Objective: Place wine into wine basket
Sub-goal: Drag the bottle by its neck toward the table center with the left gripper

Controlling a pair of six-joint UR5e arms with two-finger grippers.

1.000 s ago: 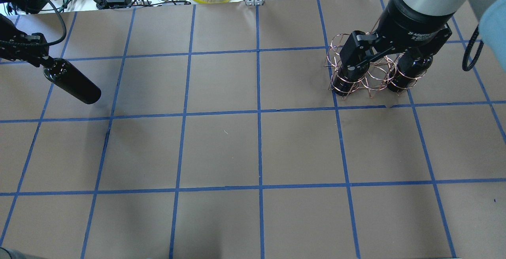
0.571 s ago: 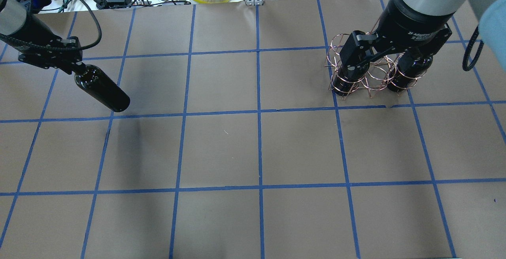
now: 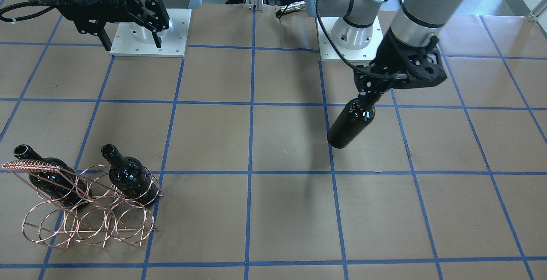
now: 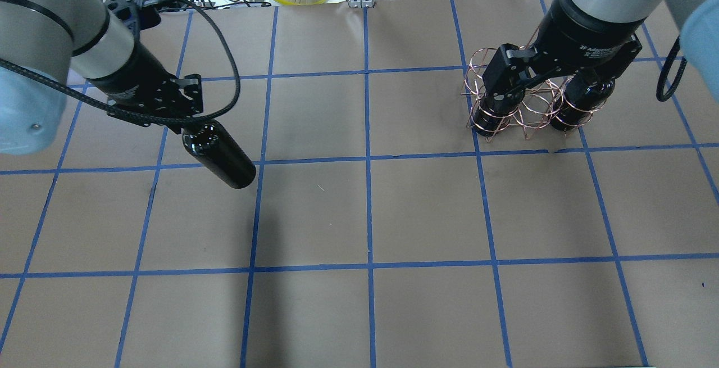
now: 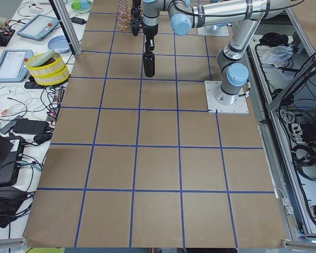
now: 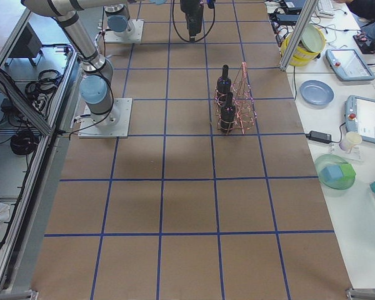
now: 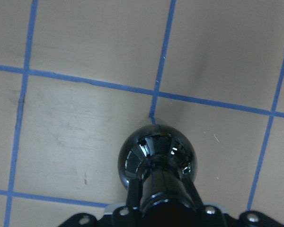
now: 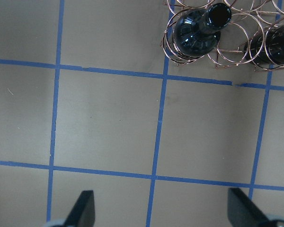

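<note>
Jaws of the left gripper (image 4: 187, 127) are clenched on the narrow neck of the wine (image 4: 222, 158); the left wrist view shows a finger (image 7: 193, 196) on either side of the neck, with the glossy black shoulders bulging below. Hanging base-down from this grip, the bottle is clear of the table (image 4: 427, 210), and its shadow lies on the brown paper under it. In the overhead view it hangs left of the centre line, over a crossing of blue tape lines.

Jaws of the right gripper (image 8: 162, 209) are spread wide with only bare paper between them. This gripper hovers high above the table, on the robot's side of the wine basket (image 3: 87, 222), and the basket shows at the top edge of its wrist view.

Well apart from the carried wine, the copper wire basket stands on the table on the robot's right, its braided handle (image 3: 32, 166) raised above the rings. Two more black bottles stand upright in its end rings, one bottle (image 3: 54, 182) under the handle and the other bottle (image 3: 128, 176) beside it, with a ring between them.
</note>
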